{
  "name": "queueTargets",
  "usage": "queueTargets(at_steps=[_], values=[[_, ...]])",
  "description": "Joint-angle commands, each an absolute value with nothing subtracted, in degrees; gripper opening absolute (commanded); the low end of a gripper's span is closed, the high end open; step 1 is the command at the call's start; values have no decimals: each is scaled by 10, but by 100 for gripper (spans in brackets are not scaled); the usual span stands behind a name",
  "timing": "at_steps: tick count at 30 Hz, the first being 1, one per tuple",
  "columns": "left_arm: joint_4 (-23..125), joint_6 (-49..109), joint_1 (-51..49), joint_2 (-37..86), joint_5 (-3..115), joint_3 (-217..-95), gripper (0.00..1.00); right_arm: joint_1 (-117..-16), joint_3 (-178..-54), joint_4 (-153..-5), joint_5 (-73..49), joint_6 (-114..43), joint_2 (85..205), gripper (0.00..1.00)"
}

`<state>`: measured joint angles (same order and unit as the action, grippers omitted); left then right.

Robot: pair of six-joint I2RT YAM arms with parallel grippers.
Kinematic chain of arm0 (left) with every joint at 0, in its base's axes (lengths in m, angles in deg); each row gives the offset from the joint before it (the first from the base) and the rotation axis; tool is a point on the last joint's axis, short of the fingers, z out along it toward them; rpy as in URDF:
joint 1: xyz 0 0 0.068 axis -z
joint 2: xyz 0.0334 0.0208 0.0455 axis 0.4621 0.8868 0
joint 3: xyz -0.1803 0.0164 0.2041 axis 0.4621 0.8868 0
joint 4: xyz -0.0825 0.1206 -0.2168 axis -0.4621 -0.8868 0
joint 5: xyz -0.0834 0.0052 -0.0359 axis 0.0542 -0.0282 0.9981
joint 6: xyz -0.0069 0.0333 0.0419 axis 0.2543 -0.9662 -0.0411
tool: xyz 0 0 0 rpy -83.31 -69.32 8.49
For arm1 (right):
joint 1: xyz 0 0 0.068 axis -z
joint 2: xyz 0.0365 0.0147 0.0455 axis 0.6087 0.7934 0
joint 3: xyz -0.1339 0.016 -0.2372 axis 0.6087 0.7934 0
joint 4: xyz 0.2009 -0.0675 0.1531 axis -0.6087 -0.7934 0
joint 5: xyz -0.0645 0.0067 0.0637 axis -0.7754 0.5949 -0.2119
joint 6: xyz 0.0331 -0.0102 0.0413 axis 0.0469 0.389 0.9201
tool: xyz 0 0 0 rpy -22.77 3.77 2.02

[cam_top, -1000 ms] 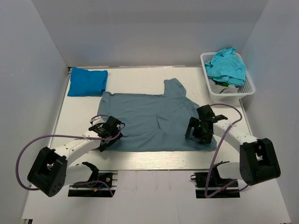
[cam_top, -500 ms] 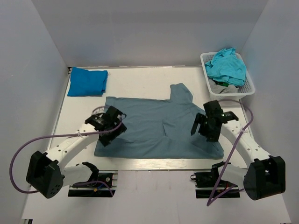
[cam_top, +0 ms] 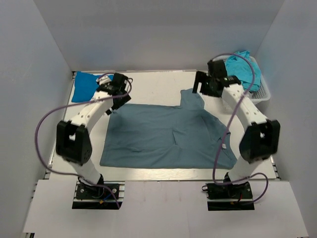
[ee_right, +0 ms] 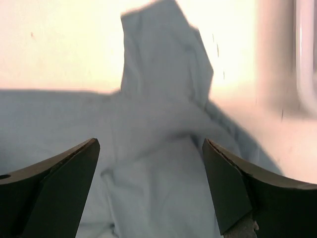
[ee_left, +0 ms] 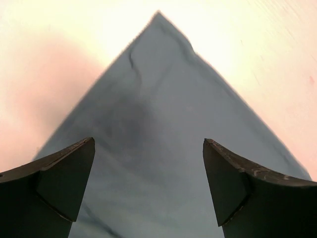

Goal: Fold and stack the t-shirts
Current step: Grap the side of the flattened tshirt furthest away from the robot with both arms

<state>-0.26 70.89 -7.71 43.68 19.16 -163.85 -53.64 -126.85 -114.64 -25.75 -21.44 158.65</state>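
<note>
Hem of the grey-blue t-shirt point(cam_top: 166, 136) lies at the L, running from the far to the near part of the table point(cam_top: 148, 82). Shirt is spread mostly flat at table centre. It has a short crease ridge near the middle, and the near R corner is a bit rumpled. One sleeve sticks out toward the far side on the R.

Both arms are stretched out to the shirt's far edge. The left gripper point(cam_top: 118, 94) is over the far L corner of the shirt. In the left wrist view that corner shows as a point of cloth running ahead betw. the two fingers point(ee_left: 59, 183). Jaws are spread wide w/ nothing pinched. The tips don't touch the cloth.

The right gripper point(cam_top: 204, 87) is over the protruding sleeve on the far R. In the right wrist view the sleeve runs ahead betw. its fingers point(ee_right: 237, 188), w/ bare table on both sides of it. Jaws are also spread wide and empty. No contact w/ the cloth here either.

Farther back, the bright blue t-shirt point(cam_top: 85, 84) lies folded at the far L of the table. It is just beside the left gripper, partly hidden by it, and apart from the grey-blue one. At far R stands the basket point(cam_top: 265, 94) w/ turquoise t-shirts point(cam_top: 242, 67) heaped inside. The right arm's wrist covers its L rim.
</note>
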Motion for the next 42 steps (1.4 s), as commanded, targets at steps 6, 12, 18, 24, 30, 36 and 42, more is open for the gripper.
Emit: queueTargets(at_steps=[6,12,18,24,30,36,42], values=[[-13,606,-160,620,212,-1827,100,-531,-1538,-1112,-289,-296,1806,90],[36,571,-186,684,283,-1849,100,-527,-1560,-1034,-274,-295,1879,90],[80,557,-197,720,323,-1837,100,-523,-1572,-985,-266,-300,1923,90],[82,557,-197,765,328,-1825,88,-519,-1608,-977,-238,-304,1978,90],[89,562,-197,758,341,-1773,30,-520,-1621,-993,-253,-291,2022,90],[103,568,-197,750,359,-1731,2,-519,-1648,-1049,-280,-307,2066,90],[103,568,-197,756,371,-1731,0,-530,-1624,-1074,-280,-330,2080,77]])
